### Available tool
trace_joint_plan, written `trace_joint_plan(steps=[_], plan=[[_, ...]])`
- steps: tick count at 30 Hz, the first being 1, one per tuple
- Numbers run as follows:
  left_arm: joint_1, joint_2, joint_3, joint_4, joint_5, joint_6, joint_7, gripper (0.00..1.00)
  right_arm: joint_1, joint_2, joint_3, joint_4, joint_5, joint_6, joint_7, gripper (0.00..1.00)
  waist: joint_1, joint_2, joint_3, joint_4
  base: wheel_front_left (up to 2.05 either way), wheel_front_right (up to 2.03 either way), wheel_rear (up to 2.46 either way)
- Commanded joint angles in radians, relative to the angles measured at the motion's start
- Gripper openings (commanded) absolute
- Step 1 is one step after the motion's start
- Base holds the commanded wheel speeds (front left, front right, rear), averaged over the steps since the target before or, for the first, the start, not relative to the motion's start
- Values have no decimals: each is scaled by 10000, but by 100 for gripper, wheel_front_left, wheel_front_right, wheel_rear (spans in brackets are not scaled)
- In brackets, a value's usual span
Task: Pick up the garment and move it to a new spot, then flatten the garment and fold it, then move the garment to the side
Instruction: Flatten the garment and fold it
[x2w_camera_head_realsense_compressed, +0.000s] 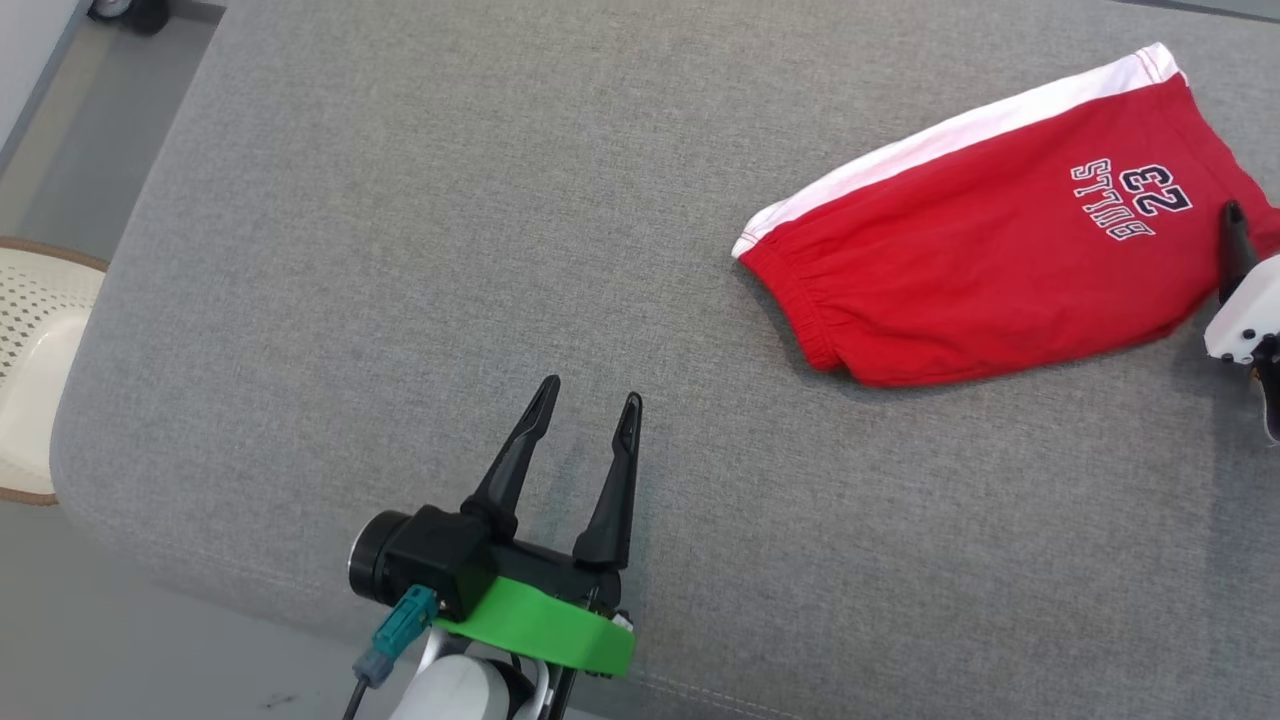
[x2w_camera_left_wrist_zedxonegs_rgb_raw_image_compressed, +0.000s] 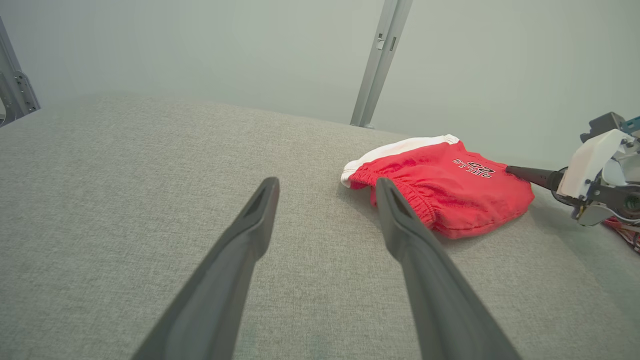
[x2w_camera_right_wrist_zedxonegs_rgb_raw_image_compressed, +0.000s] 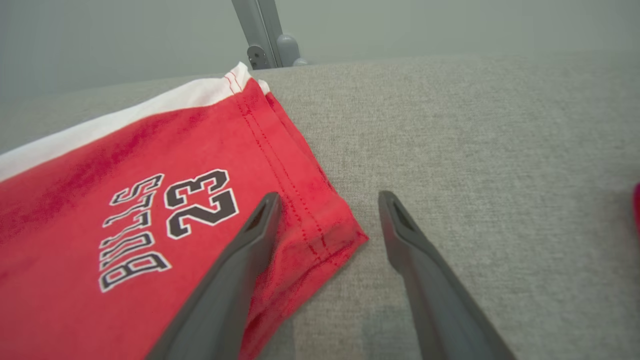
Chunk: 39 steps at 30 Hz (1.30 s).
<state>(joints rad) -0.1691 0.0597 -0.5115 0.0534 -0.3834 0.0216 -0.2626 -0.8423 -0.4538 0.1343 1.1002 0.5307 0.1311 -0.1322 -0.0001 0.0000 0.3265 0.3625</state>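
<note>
Folded red jersey shorts with a white stripe (x2w_camera_head_realsense_compressed: 980, 260) lie at the right of the grey fabric surface (x2w_camera_head_realsense_compressed: 400, 250), their hem corner between my parted right fingers (x2w_camera_right_wrist_zedxonegs_rgb_raw_image_compressed: 240, 260). My left fingers (x2w_camera_head_realsense_compressed: 614, 480) gape well away. Pinching only the top layer could undo the fold.

Grey fabric-covered tabletop (x2w_camera_head_realsense_compressed: 400, 250) before me; cream perforated plastic object, brown-rimmed (x2w_camera_head_realsense_compressed: 35, 350), beside its left edge; grey metal upright (x2w_camera_left_wrist_zedxonegs_rgb_raw_image_compressed: 379, 65) behind.

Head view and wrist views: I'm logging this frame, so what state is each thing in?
red shorts: folded flat on the grey cushion, not gripped.
left claw: open, empty, over bare cushion, apart from the shorts.
right claw: open, holding nothing, one finger over the shorts' hem corner, the other over bare cushion.
</note>
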Motion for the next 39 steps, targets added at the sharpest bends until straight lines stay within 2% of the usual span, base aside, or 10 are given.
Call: trace_joint_plan(steps=[1, 2, 4, 6, 7, 8, 9, 20, 27, 39], plan=[[105, -20, 56, -8, 55, -49, -21, 100, -100, -66, -17, 177, 12, -11, 92, 100, 1, 0, 222, 237, 0, 0, 0], [83, -35, 85, 3, 87, -73, -21, 100, -160, -28, 8, 369, 5, -9, 231, 100, 1, 0, 227, 252, 0, 0, 0], [19, -52, 146, 19, 136, -120, -21, 100, -236, 67, 13, 718, 47, -9, 438, 75, 1, 0, 222, 260, 0, 0, 0], [-58, -69, 191, 18, 212, -168, -21, 100, -265, 111, 24, 1046, -25, -11, 509, 70, 1, 0, 205, 246, 0, 0, 0], [-94, -77, 203, 17, 252, -194, -21, 100, -284, 134, 10, 1159, -23, -11, 500, 50, 1, 0, 199, 236, 0, 0, 0], [-120, -80, 212, 10, 287, -207, -21, 100, -314, 145, -19, 1254, 1, -11, 448, 36, 1, 0, 189, 226, 0, 0, 0], [-135, -79, 215, 8, 305, -224, -21, 100, -320, 158, -70, 1346, 47, -15, 418, 0, 1, 0, 172, 207, 0, 0, 0], [220, -88, 377, 189, 594, -279, -21, 100, 341, 866, -354, 1283, 651, -17, -946, 0, 1, 0, -566, -664, 0, 0, 0], [355, -84, 454, 267, 730, -228, -21, 100, 1129, 1179, -331, 843, 866, -17, -1255, 0, 1, 0, -1033, -1367, 0, 0, 0], [654, -84, 514, 448, 853, -269, -21, 100, 2310, 1091, -703, -7, 923, -15, -1326, 0, 1, 0, -1838, -2164, 0, 0, 0]])
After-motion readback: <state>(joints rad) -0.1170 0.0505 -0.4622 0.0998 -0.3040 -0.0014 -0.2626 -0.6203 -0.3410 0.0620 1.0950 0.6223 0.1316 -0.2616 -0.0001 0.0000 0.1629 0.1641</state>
